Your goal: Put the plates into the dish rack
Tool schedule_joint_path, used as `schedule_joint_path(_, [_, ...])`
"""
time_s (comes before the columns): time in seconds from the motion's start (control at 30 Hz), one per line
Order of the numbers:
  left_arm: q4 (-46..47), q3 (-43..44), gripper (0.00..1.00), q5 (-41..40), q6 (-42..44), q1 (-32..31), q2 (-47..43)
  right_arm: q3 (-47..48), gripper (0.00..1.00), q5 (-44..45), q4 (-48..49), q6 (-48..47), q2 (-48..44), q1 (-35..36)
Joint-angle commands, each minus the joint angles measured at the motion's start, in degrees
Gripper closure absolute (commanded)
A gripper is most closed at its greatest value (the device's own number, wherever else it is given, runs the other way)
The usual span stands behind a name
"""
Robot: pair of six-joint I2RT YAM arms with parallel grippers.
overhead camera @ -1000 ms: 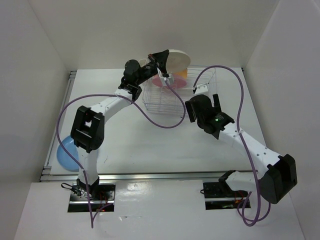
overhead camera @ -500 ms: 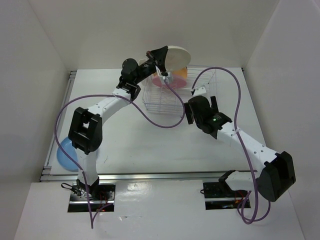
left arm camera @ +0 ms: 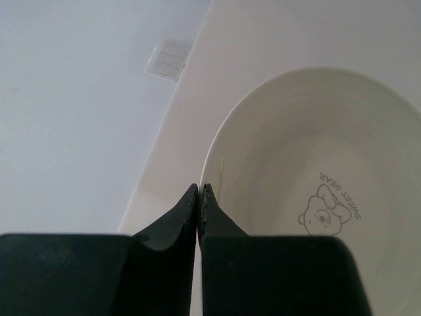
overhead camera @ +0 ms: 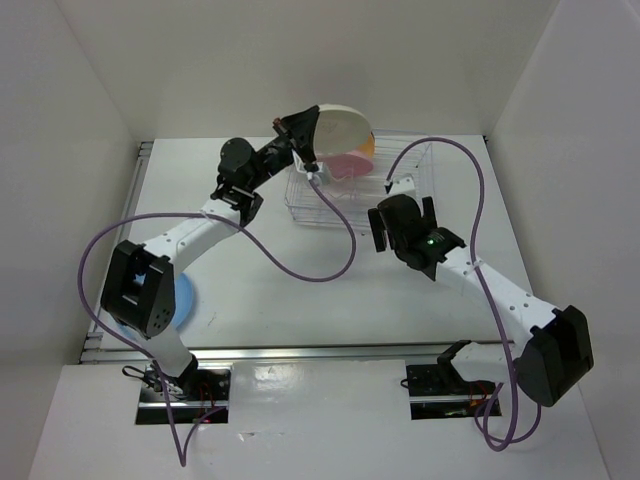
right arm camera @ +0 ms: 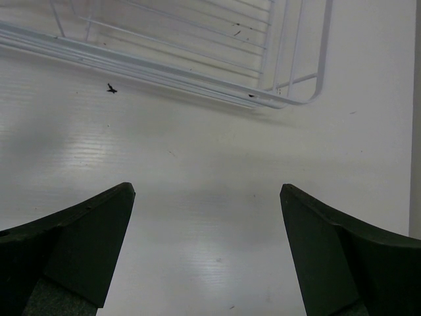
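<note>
Over the last second my left arm has swung its elbow out toward the left edge of the surface, covering most of the light blue round plastic plate (overhead camera: 185, 298) by the near-left corner. The cream round plastic plate (overhead camera: 342, 130) has drifted slightly left above the white wire dish rack (overhead camera: 312, 203). I judge it is lining up beside the pink plate (overhead camera: 345, 164) and yellow-orange plate (overhead camera: 367, 150) standing there. My left gripper (left arm camera: 199, 192) pinches the cream rim, arm stretched far. My right gripper (right arm camera: 207, 191) hangs wide and empty at the rack's near-right corner.
</note>
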Motion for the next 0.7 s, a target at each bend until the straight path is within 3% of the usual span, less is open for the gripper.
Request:
schedule_joint_path(0.0, [5.9,-4.1,1.00,-1.1,-1.3,-1.2,-2.4,-0.5,0.00,0.2,-1.4,1.8,-2.8,-0.3])
schedule_joint_path(0.2, [8.8,-5.4,1.00,-1.6,-2.7,-2.4,-0.2,0.1,0.00,0.2,-4.2,3.7,-2.8,-0.3])
schedule_joint_path(0.67, [10.0,2.4,1.00,-1.1,-2.1,-0.7,11.7,0.6,0.00,1.8,-7.3,5.3,-1.1,-0.3])
